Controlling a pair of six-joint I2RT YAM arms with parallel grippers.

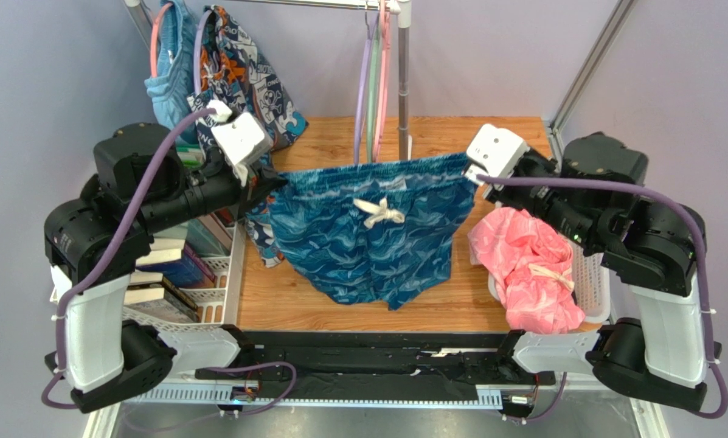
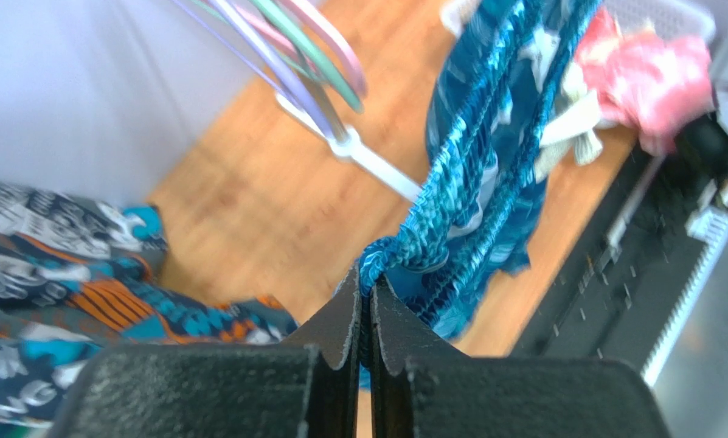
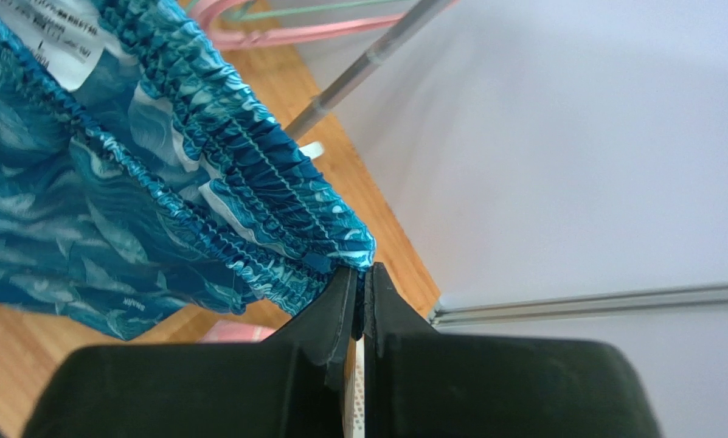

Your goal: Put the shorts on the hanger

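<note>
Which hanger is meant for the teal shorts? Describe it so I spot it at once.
At the back of the wooden table, left of the grey metal upright pole, three thin empty plastic hangers dangle in a bunch. The lavender-purple hanger is the leftmost in the top view; the mint-green hanger and the pink hanger hang nearer the pole.

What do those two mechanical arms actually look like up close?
Both the left arm and right arm have bulky black joints and white shells. A purple cable runs along each. The left tool and right tool each have two flat black fingers.
</note>
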